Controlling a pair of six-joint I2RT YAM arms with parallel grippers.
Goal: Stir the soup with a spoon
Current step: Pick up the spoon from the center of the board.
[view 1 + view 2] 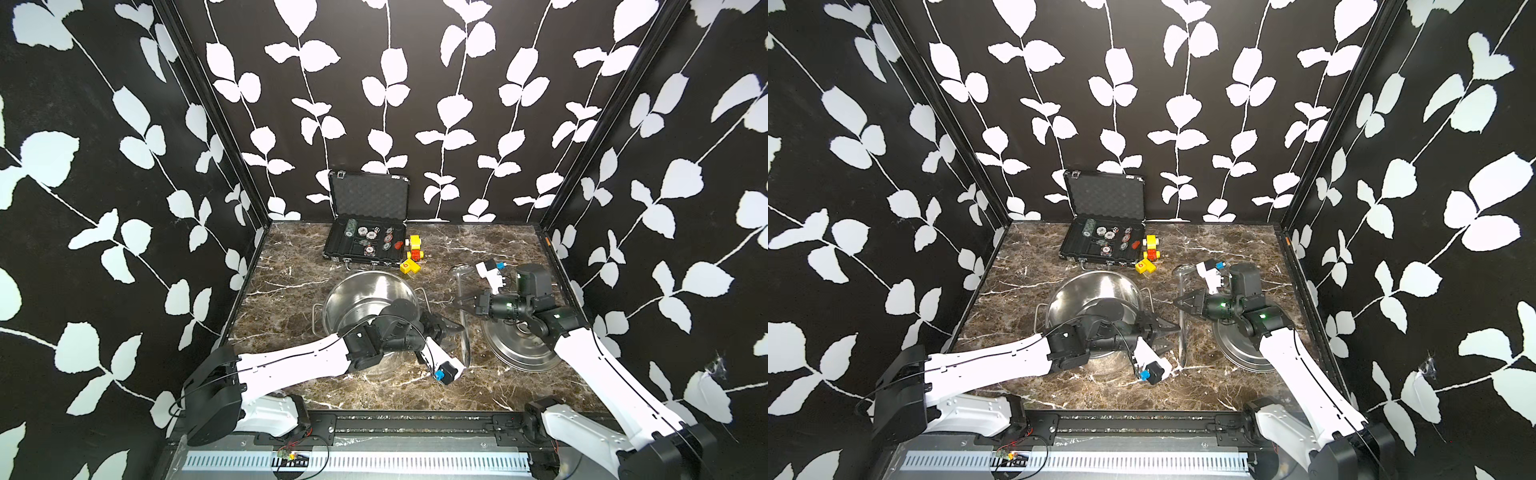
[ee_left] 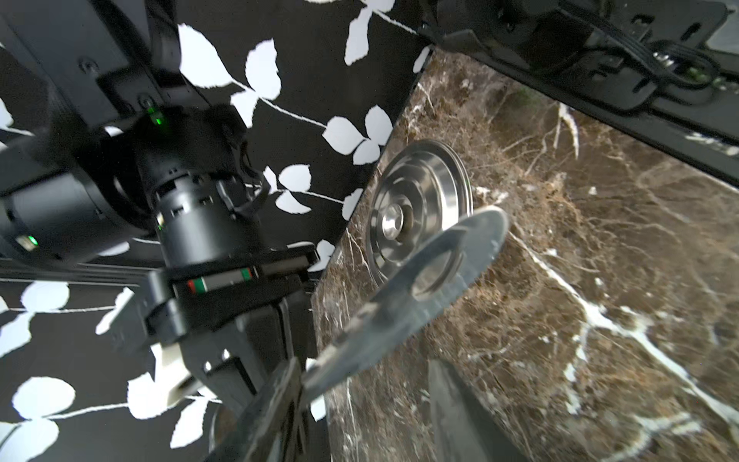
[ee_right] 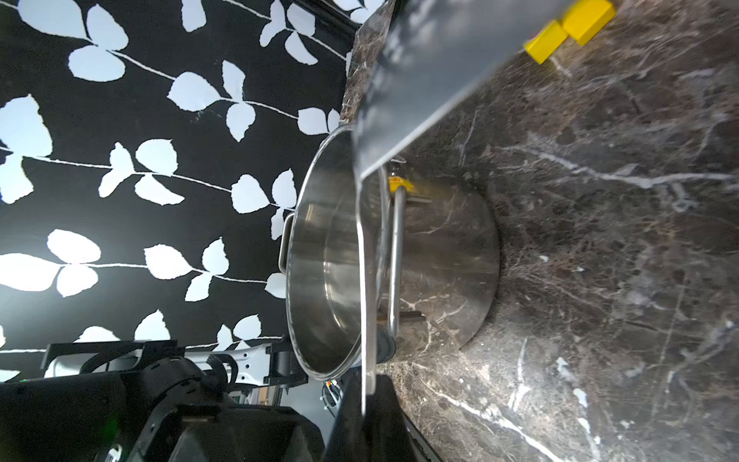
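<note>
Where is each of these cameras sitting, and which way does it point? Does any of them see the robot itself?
Top views: high in front, looking down at the table; left arm, right arm, left gripper, right gripper show.
Left wrist: on the left arm, facing the lid past the spoon; its own fingers and the right arm show.
Right wrist: on the right arm, facing the pot; the left arm shows.
Shared: both wrist views catch the spoon.
</note>
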